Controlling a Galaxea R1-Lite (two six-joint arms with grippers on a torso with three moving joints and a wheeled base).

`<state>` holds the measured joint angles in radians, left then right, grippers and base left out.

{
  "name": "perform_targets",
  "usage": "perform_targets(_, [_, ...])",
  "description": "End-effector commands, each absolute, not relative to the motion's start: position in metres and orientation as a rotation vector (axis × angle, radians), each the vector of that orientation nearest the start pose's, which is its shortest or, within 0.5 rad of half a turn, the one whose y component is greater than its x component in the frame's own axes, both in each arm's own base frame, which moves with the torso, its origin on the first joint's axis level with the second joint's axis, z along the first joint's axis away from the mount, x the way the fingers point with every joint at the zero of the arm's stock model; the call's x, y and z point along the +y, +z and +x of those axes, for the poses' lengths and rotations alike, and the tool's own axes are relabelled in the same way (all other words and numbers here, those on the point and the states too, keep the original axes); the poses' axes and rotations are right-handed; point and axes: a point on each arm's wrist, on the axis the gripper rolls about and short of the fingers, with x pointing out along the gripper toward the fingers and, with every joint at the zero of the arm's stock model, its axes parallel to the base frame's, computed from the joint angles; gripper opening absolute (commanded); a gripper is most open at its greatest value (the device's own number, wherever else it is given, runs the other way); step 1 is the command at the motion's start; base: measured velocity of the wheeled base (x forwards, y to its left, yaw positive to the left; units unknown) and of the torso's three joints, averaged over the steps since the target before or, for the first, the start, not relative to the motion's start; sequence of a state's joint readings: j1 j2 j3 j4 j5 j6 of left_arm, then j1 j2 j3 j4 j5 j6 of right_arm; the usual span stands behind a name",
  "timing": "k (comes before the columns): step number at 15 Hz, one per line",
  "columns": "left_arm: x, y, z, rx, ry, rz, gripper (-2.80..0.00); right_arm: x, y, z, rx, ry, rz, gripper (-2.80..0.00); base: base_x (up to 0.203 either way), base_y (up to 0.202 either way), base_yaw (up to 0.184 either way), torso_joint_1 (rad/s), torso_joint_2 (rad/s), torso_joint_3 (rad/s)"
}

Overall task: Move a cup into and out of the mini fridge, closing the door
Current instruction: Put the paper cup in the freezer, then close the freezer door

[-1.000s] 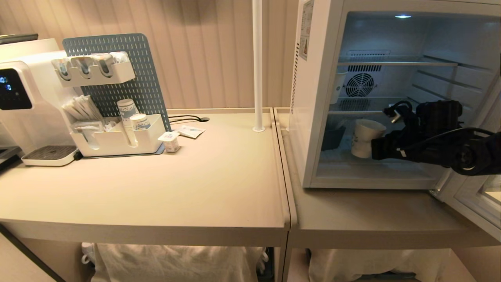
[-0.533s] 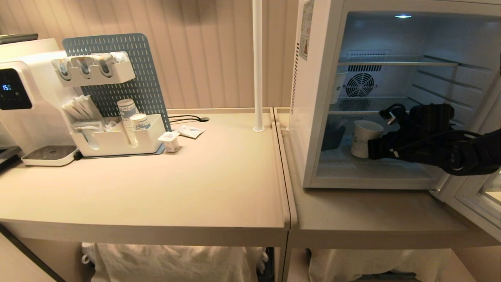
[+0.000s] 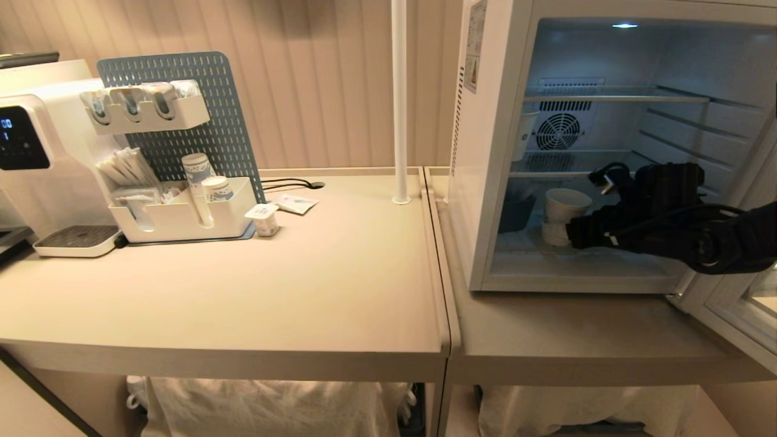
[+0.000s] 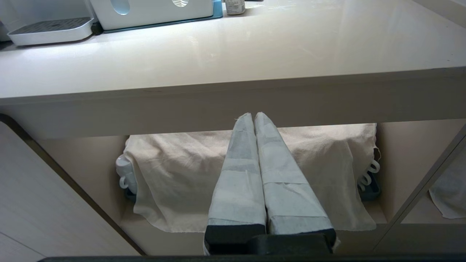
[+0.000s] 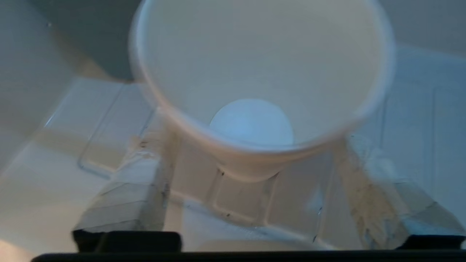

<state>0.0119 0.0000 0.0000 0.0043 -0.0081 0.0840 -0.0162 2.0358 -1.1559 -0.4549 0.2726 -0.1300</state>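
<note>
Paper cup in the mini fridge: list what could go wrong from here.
1. The right tool has its fingers spread on either side of the paper cup on the mini fridge floor; pulling back off-line could tip the light cup.
2. The door hangs open beside the right arm, so a wide retreat might bump it.
3. The cup sits near the front, so closing the door could nudge it.
</note>
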Motion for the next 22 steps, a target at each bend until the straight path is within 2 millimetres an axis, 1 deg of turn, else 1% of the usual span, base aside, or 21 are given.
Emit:
perform_targets(1, [0.0, 0.075, -0.023, 0.005, 0.003, 0.084, -2.8, 0.0, 0.146, 0.391, 0.391, 0.283, -0.067, 0.0, 0.0, 0.0, 0.0, 0.0, 0.0, 0.0])
perform_targets(3, [0.0, 0.075, -0.023, 0.005, 0.004, 0.084, -2.8, 0.001, 0.151, 0.384, 0.394, 0.285, -0.061, 0.0, 0.0, 0.0, 0.0, 0.0, 0.0, 0.0])
perform_targets(5, [0.0, 0.075, -0.023, 0.005, 0.003, 0.084, -2.8, 0.001, 0.163, 0.375, 0.379, 0.283, -0.052, 0.0, 0.0, 0.0, 0.0, 0.0, 0.0, 0.0])
perform_targets(6, [0.0, 0.075, -0.023, 0.005, 0.004, 0.084, -2.8, 0.001, 0.17, 0.368, 0.395, 0.288, -0.043, 0.0, 0.0, 0.0, 0.0, 0.0, 0.0, 0.0])
perform_targets(9, [0.0, 0.075, -0.023, 0.005, 0.004, 0.084, -2.8, 0.001, 0.194, 0.335, 0.459, 0.292, -0.029, 0.0, 0.0, 0.0, 0.0, 0.0, 0.0, 0.0])
perform_targets(12, [0.0, 0.075, -0.023, 0.005, 0.004, 0.084, -2.8, 0.002, 0.207, 0.297, 0.509, 0.289, 0.004, 0.0, 0.0, 0.0, 0.0, 0.0, 0.0, 0.0])
perform_targets(13, [0.0, 0.075, -0.023, 0.005, 0.004, 0.084, -2.8, 0.002, 0.211, 0.283, 0.525, 0.281, 0.039, -2.8, 0.0, 0.0, 0.0, 0.0, 0.0, 0.0])
perform_targets(15, [0.0, 0.075, -0.023, 0.005, 0.004, 0.084, -2.8, 0.003, 0.219, 0.259, 0.547, 0.278, 0.06, -2.8, 0.0, 0.0, 0.0, 0.0, 0.0, 0.0])
perform_targets(18, [0.0, 0.075, -0.023, 0.005, 0.004, 0.084, -2.8, 0.004, 0.24, 0.22, 0.544, 0.275, 0.057, -2.8, 0.0, 0.0, 0.0, 0.0, 0.0, 0.0])
perform_targets(22, [0.0, 0.075, -0.023, 0.005, 0.004, 0.084, -2.8, 0.005, 0.263, 0.149, 0.597, 0.296, -0.004, -2.8, 0.0, 0.0, 0.0, 0.0, 0.0, 0.0])
